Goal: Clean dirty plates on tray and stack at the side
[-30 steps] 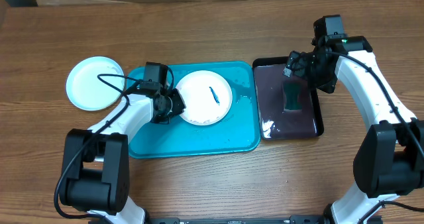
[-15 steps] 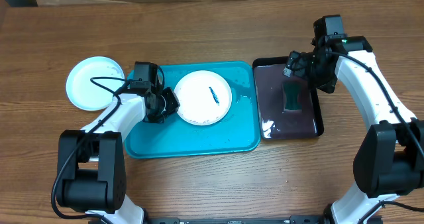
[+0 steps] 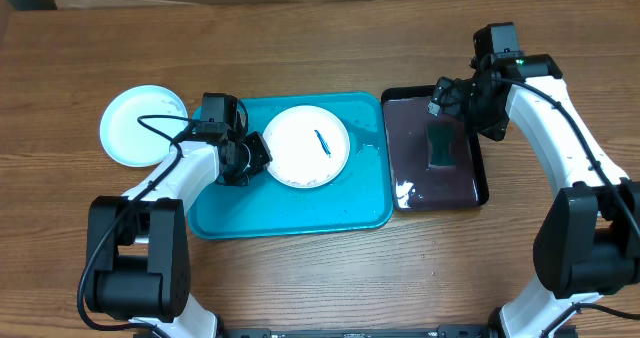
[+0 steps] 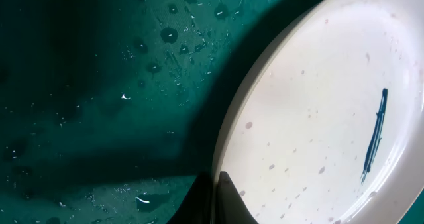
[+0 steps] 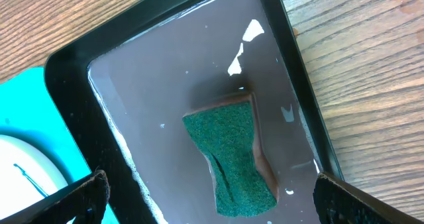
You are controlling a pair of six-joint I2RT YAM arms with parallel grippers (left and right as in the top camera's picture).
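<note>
White plate (image 3: 308,146) lies flat on the turquoise tray (image 3: 300,213), in the tray's far half and a little right of its middle, with a short dark teal smear (image 3: 321,143) right of the plate's centre. The left wrist view shows the same smear (image 4: 374,138) as a thin streak, faint specks across the plate's face, and water droplets (image 4: 169,33) on the tray surface beside it. The left gripper (image 3: 252,158) sits at the plate's left rim, low over the tray. In the wrist view only two dark tips show at the bottom edge, close together where the rim runs, and it cannot be told whether the jaws are closed on the rim or merely next to it. A second, pale plate (image 3: 143,126) rests on the wooden tabletop (image 3: 320,278) just beside the tray's far left corner. To the right of the turquoise tray, and just beside it, is a glossy black tray (image 3: 410,193), wet, with a green sponge (image 5: 228,158) lying near its middle. The right gripper (image 3: 443,100) hangs above the far end of the black tray with its jaws spread wide and nothing between them; its fingertips (image 5: 86,191) show at the lower corners of the wrist view, well apart from the sponge.
</note>
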